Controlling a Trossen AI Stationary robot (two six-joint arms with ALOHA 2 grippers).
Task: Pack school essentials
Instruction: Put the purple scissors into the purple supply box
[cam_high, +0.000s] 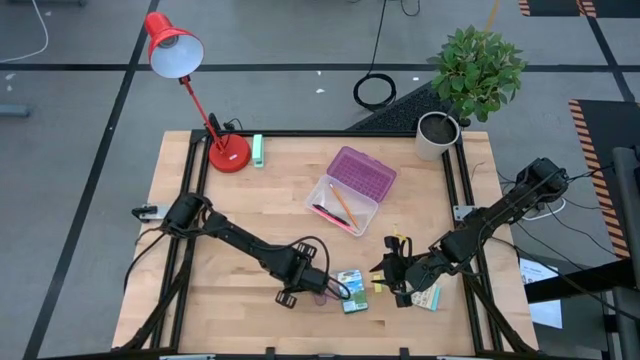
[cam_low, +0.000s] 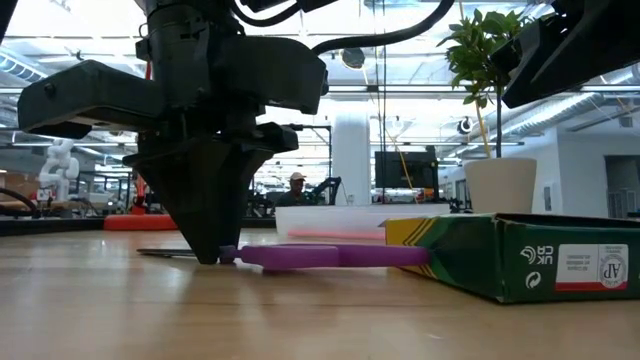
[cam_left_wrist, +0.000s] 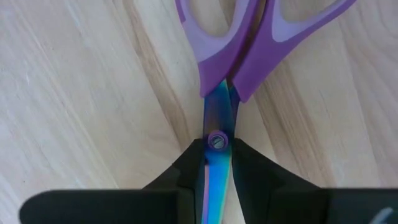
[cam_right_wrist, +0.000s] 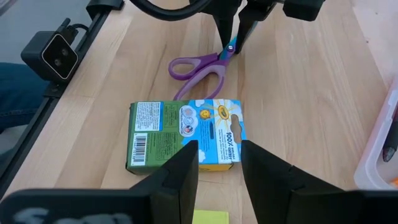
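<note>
The purple-handled scissors (cam_left_wrist: 249, 43) lie flat on the wooden table, near its front edge. My left gripper (cam_left_wrist: 216, 180) is shut on them, its fingers pointing down with their tips at the table (cam_low: 210, 250). Just right of the scissors, the green-yellow crayon box (cam_right_wrist: 186, 134) lies on its broad side. My right gripper (cam_right_wrist: 219, 165) stands part open just right of the box and, as far as shows, touches nothing. A yellow eraser (cam_right_wrist: 210, 218) lies beneath it. A small patterned pack (cam_high: 428, 298) lies to the right of my right gripper. My left gripper pinches the closed blades of the scissors between its two fingers, right at the pivot screw (cam_left_wrist: 216, 140). The fingers come from above, pointing down, and stand across the blades. The scissors lie flat, their handles (cam_low: 330, 256) resting on the table and pointing toward the crayon box.
A clear case with a purple lid (cam_high: 350, 190) stands open at mid-table with pencils (cam_high: 335, 212) inside. A red lamp (cam_high: 228, 152) and a mint-green block (cam_high: 258, 150) are at the far left, a potted plant (cam_high: 440, 130) at the far right.
</note>
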